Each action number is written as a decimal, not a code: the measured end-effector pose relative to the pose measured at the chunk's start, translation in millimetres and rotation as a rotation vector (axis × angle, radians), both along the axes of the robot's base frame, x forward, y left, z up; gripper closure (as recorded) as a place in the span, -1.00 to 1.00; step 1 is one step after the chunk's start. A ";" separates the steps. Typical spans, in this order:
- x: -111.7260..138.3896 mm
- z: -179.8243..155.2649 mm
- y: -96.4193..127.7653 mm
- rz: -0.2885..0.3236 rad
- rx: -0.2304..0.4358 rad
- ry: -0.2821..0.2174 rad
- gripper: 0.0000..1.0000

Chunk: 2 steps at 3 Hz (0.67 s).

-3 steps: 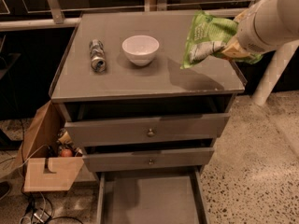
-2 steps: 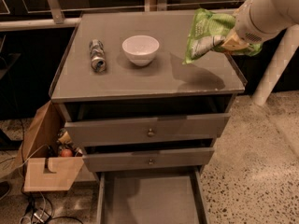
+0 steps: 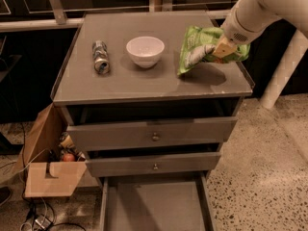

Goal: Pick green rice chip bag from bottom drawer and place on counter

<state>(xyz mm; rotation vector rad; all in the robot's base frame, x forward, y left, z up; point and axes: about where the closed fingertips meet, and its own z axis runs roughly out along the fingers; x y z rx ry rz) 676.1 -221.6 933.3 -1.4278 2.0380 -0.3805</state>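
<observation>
Speckled flooring surrounds the cabinet. Over the right side of its counter (image 3: 144, 83), the green rice chip bag (image 3: 197, 49) is held tilted, clamped at its right end by the gripper (image 3: 224, 47). It is judged light, crinkly-soft and slippery, so a grip at the sealed edge is advised.

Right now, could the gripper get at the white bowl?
Probably yes for reach: the gripper hovers over the counter beside the white bowl, nothing between. But it holds the green rice chip bag.
</observation>
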 end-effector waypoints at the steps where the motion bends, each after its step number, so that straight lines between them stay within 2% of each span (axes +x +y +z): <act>1: 11.9 -29.6 23.2 0.061 0.024 0.088 1.00; 2: 12.7 -53.2 41.7 0.118 0.049 0.152 1.00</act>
